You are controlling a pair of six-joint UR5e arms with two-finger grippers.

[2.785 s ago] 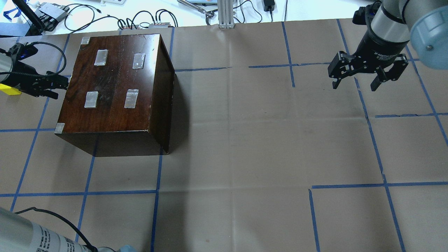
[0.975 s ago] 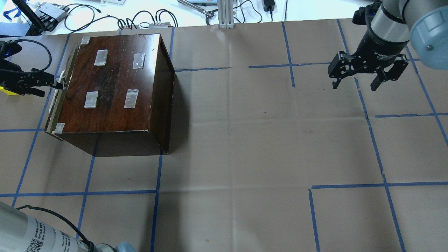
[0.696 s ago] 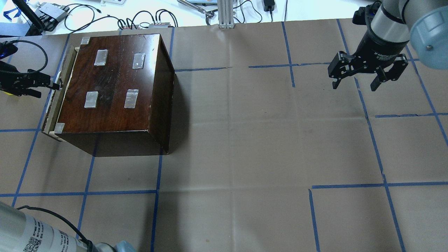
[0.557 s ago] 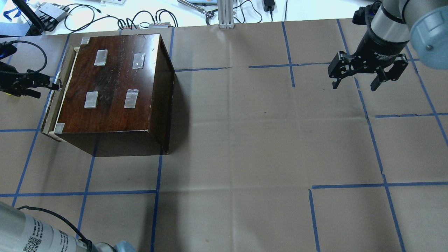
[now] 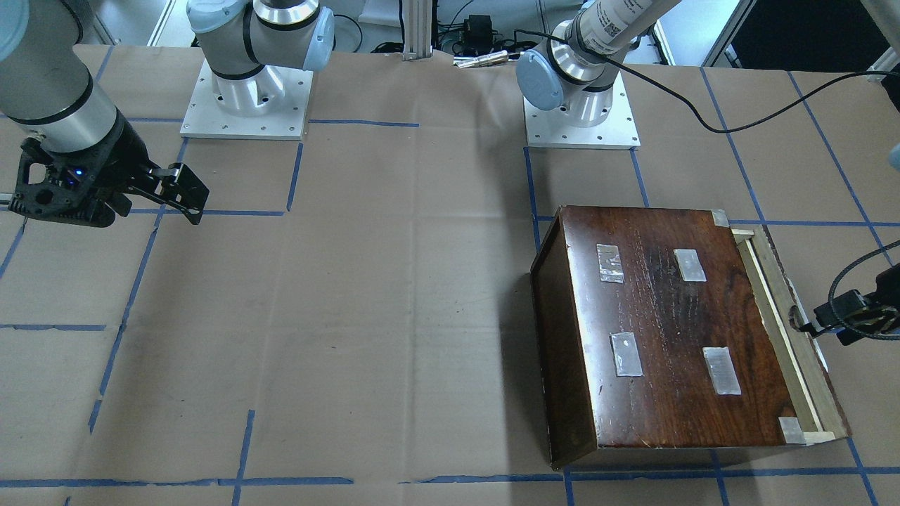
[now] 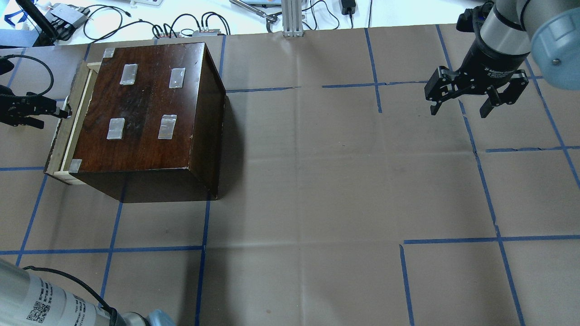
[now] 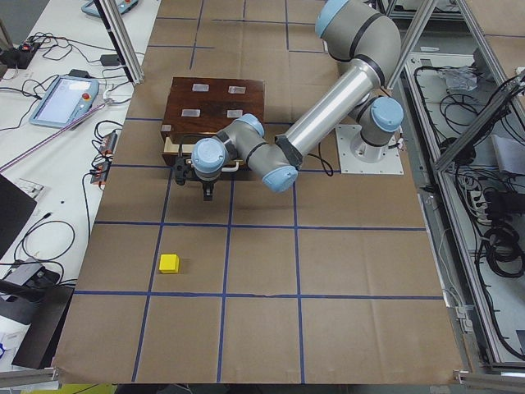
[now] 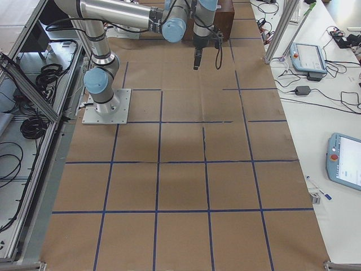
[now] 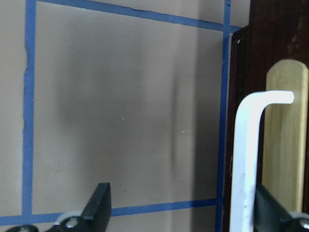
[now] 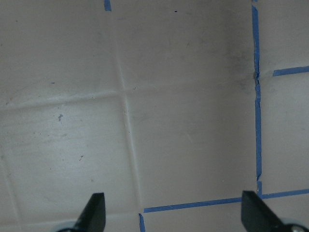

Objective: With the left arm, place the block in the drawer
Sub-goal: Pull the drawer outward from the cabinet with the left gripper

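— Where is your left tool?
— My left gripper (image 9: 185,207) has its jaws spread wide and grips nothing; the white handle (image 9: 245,159) of the drawer (image 6: 67,131) stands between them, close against the finger (image 9: 269,209) at 3 o'clock in my wrist view; I judge it a hook, not a pinch. My right gripper (image 6: 459,111) hangs spread and empty, well apart, off at 3 o'clock from the cabinet (image 6: 145,104) overhead.
— And the block?
— The block (image 7: 170,263) lies on the brown paper (image 7: 246,271), at about 7 o'clock from the left gripper in the left-end view, well apart from the cabinet; my overhead view does not show it.
— How will it handle?
— It is a small yellow cube, flat-faced and square-edged; I would guess rigid and light, with no give; whether the faces are slick I cannot tell. I would come down from above and close on two opposite side faces, centred, so it cannot twist.
— The furniture?
— The drawer is pale raw wood, a thin strip showing on the cabinet's 9 o'clock side overhead; it is only partly out, and to my eye the gap is too narrow for the cube. The handle is a thin white bent bar, hard-looking; the cabinet is dark glossy wood with silvery tape patches (image 6: 168,127) on top, probably heavy.
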